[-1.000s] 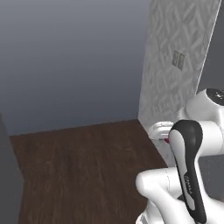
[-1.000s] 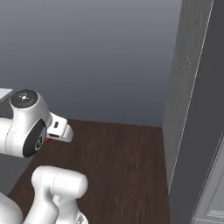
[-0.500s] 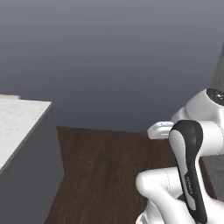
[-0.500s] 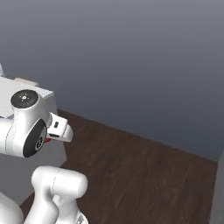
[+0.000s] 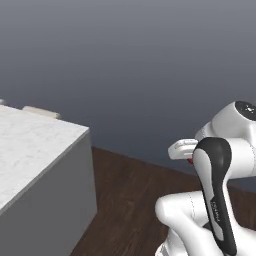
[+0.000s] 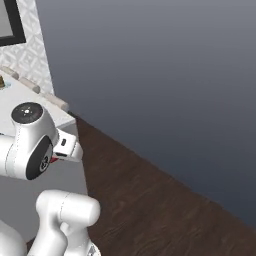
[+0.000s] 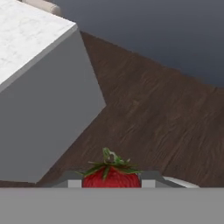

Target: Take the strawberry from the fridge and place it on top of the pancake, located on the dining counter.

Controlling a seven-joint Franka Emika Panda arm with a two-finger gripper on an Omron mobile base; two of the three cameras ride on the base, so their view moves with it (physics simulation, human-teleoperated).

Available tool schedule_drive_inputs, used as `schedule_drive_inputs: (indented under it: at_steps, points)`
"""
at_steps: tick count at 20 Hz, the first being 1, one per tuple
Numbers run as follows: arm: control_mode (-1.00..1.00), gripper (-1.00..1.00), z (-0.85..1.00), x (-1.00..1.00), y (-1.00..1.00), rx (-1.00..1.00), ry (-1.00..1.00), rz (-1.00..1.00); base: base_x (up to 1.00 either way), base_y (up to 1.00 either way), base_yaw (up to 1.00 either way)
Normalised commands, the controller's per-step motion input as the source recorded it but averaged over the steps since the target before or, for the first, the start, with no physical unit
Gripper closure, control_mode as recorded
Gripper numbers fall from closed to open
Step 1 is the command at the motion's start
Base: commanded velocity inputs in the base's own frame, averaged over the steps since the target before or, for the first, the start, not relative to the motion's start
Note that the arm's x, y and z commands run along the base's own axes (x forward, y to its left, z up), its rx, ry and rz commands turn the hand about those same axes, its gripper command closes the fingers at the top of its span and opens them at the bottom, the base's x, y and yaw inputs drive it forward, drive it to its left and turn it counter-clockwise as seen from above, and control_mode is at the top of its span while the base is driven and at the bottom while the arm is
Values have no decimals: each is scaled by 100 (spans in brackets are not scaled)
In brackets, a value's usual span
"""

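Note:
The strawberry (image 7: 111, 176), red with green leaves, sits between the fingertips of my gripper (image 7: 111, 183), which is shut on it. A speck of its red shows under the white hand (image 5: 183, 148) in the left base view and beside the hand (image 6: 68, 147) in the right base view. The dining counter (image 5: 30, 145), white marble-look on a grey side panel, lies ahead to the left (image 7: 30, 39) (image 6: 20, 97). On it, at the far left edge, peeks a small tan thing on blue-green, which may be the pancake (image 6: 1, 81). The fridge is out of view.
Beige stools (image 6: 47, 98) (image 5: 42, 112) stand along the counter's far edge. Dark wood floor (image 7: 166, 109) spreads between me and a plain blue-grey wall (image 5: 150, 65). A patterned wall with a dark frame (image 6: 12, 22) stands behind the counter.
The whole picture has swung as the base turns: the dark panels have left both base views and the counter has come in from the left. The arm holds its pose.

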Motion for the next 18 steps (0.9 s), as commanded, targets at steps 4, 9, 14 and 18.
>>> schedule_drive_inputs:
  at_steps: [4, 9, 14, 18]
  points:
    - [100, 100, 0, 0, 0, 0, 0, 0, 89, -60, 39]
    - [100, 100, 0, 0, 0, 0, 0, 0, 96, -56, 38]
    - [100, 100, 0, 0, 0, 0, 0, 0, 100, -45, 45]
    - [100, 100, 0, 0, 0, 0, 0, 0, 100, -41, 51]
